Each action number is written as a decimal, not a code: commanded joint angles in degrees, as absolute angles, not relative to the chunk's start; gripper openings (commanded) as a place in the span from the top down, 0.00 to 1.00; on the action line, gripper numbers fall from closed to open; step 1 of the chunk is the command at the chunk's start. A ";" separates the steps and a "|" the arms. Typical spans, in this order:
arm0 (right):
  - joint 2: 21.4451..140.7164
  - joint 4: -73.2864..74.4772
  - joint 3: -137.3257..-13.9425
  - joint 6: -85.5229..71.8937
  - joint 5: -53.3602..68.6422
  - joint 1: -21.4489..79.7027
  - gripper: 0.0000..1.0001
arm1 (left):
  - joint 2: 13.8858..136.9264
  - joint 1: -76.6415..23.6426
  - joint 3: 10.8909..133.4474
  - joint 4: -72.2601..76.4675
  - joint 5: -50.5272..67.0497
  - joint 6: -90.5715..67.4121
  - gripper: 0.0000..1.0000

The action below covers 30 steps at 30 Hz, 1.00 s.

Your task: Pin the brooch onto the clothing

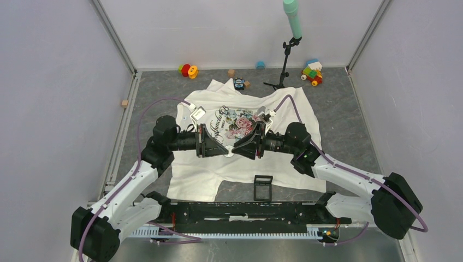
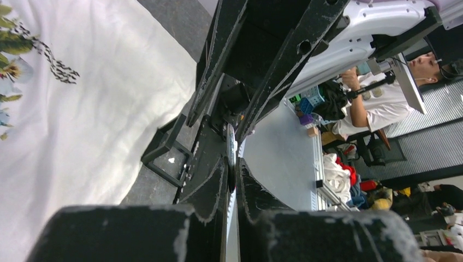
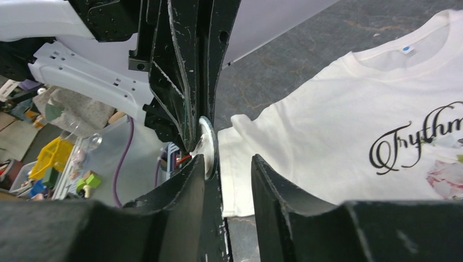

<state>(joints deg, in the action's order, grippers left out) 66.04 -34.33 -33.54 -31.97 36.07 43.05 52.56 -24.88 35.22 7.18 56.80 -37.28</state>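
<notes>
The clothing, a white T-shirt with a rose print and black script, lies flat on the grey table; it also shows as the shirt and as the shirt. Both grippers meet tip to tip above its chest. The brooch is a small pale disc between them. My left gripper is shut on the brooch, seen edge-on. My right gripper stands open, with the brooch lying against its left finger and a clear gap to the other finger.
A black square frame holder stands at the shirt's near side edge. A small black-and-blue toy sits by the shirt's far sleeve, a black stand with a teal tube behind it. Coloured toys line the back wall.
</notes>
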 commanded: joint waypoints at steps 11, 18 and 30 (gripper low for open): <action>69.87 -31.99 -41.85 -34.45 51.07 42.36 0.47 | 54.06 -25.99 40.11 -7.65 64.96 -27.23 0.98; 73.51 -30.50 -42.54 -36.08 53.85 42.49 0.55 | 55.44 -28.79 40.80 -7.65 64.33 -26.54 0.98; 75.06 -30.50 -39.75 -37.34 56.47 43.01 0.87 | 56.84 -30.49 41.55 -7.73 61.80 -25.31 0.98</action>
<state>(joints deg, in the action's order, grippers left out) 74.89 -29.47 -40.03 -37.10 55.07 42.70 57.06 -30.00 38.52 -8.62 62.00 -27.94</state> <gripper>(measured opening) 0.174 0.097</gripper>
